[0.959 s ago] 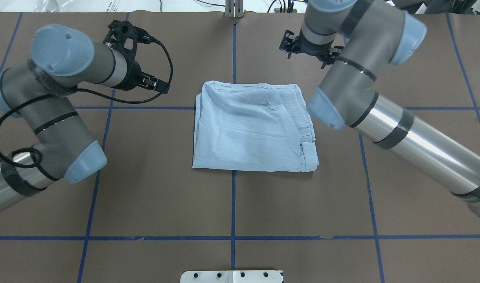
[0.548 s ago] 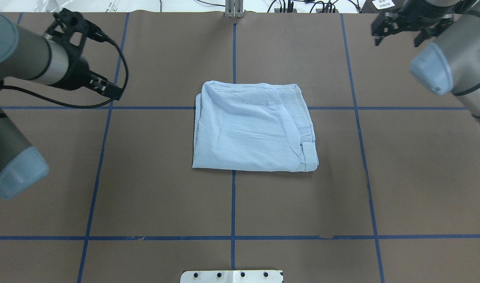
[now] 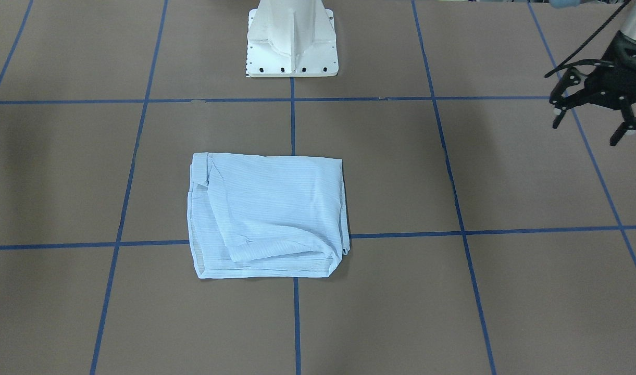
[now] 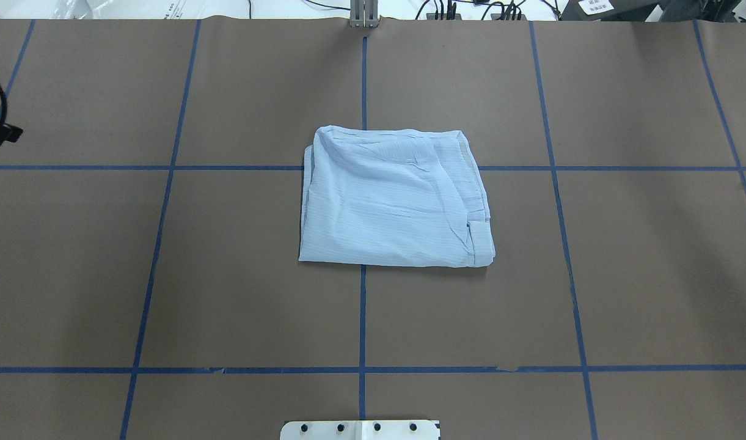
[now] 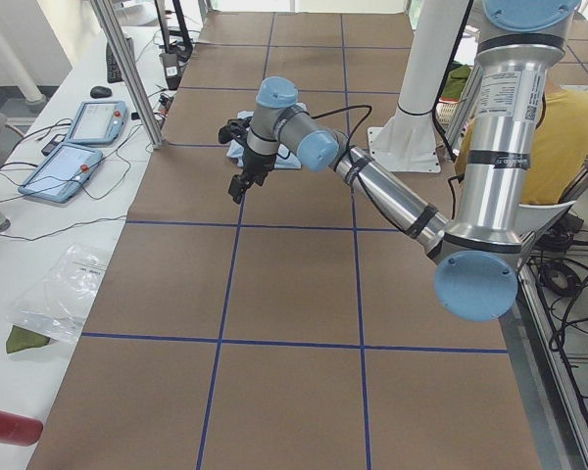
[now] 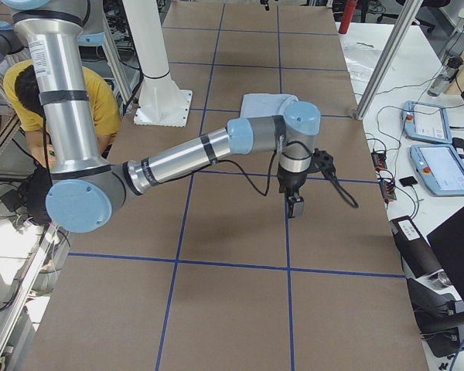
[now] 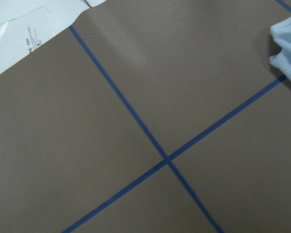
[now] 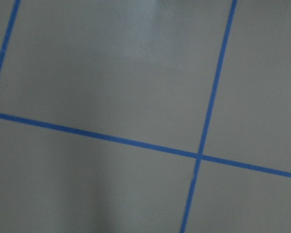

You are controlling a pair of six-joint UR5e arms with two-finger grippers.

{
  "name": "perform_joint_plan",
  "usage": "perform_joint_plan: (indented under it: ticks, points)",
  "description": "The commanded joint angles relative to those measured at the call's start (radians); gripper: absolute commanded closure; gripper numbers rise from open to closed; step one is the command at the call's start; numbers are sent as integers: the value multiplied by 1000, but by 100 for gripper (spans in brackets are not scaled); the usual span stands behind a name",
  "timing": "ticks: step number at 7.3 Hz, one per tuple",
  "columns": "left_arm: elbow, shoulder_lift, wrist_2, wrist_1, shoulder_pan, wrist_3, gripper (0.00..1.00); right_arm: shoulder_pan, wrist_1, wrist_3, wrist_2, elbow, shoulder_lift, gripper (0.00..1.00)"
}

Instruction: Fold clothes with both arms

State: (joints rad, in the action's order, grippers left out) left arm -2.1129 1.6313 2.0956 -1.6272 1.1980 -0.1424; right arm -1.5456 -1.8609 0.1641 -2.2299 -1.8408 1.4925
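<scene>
The left fingers [image 3: 560, 109] are spread wide and hold nothing. The right fingers [image 6: 296, 202] are also wide open and empty. Both are well apart from the shirt [image 4: 391, 201], which lies as a compact rectangle mid-bench [image 4: 226, 275]. Folding looks done, with nothing evidently left.

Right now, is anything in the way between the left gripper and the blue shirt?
No, nothing visible. Only bare brown table with blue tape lines lies between the left gripper and the folded shirt.

Soft even light; right-wrist view blurred
</scene>
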Motion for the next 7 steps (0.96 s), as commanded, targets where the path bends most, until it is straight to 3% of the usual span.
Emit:
perform_joint_plan:
  ticks: [1,3,5,7]
  points:
    - [45,-47,6,16,101,6,0,-79,14,80,-7,-49,208,0]
    - [105,-48,23,78,164,18,0,-80,127,34,-5,-51,296,0]
    - [122,-122,41,81,254,111,0,-80,146,-31,-10,-55,296,0]
    - [227,-235,180,49,357,254,0,-80,154,-28,-42,-47,302,0]
